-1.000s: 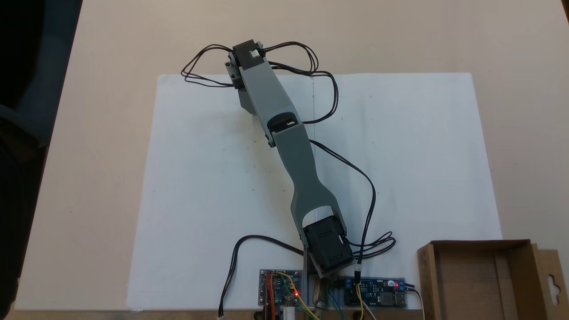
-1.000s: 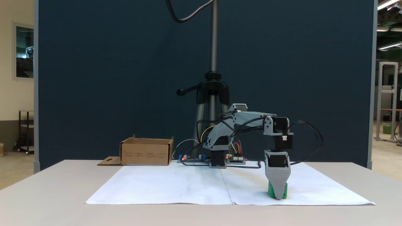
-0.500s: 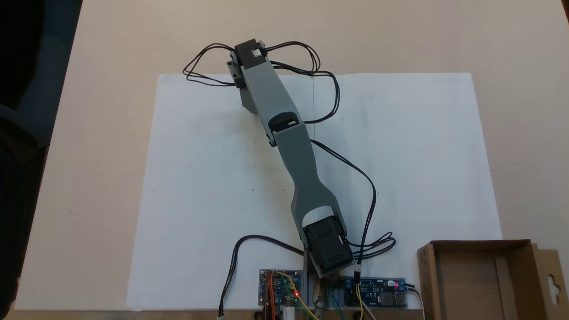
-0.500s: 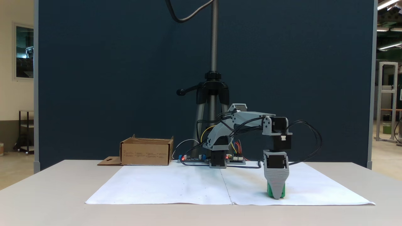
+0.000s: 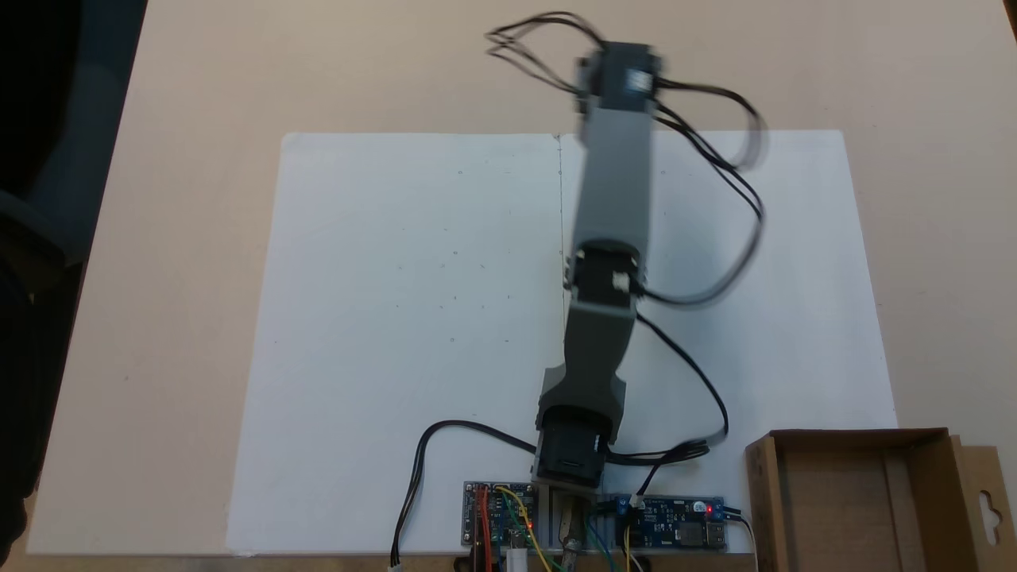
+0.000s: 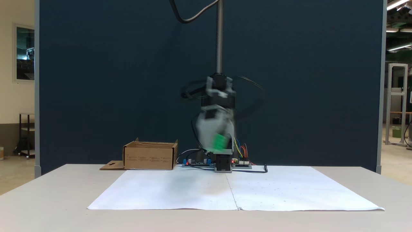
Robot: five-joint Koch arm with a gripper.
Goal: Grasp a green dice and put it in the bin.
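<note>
Though blurred in the fixed view from above, arm (image 5: 608, 199) stretched straight out from the base, past the far edge of the white paper sheet (image 5: 381, 318) and over bare table (image 5: 199, 159). Wrist motor at the far end, cables (image 5: 715, 175) looping off to its right. Fingers tucked under the arm, so grip not readable from up here. Bin (image 5: 854, 496) at the sheet's near right corner, open side up, flap with its cutout folded out on the right. Circuit boards (image 5: 592, 524) along the sheet's near edge, just left of the bin. Wide room across the sheet on both sides of the arm.

Seen from the front fixed view, gripper (image 6: 219, 143) raised well above the sheet (image 6: 167, 190), smeared by motion, clamped on the green dice (image 6: 220, 142). Dice held up in the air above the base, to the right of the bin (image 6: 149, 156). Bin on the table beyond the sheet's far left corner, flap flat on the left. Sheet bare beneath the arm.
</note>
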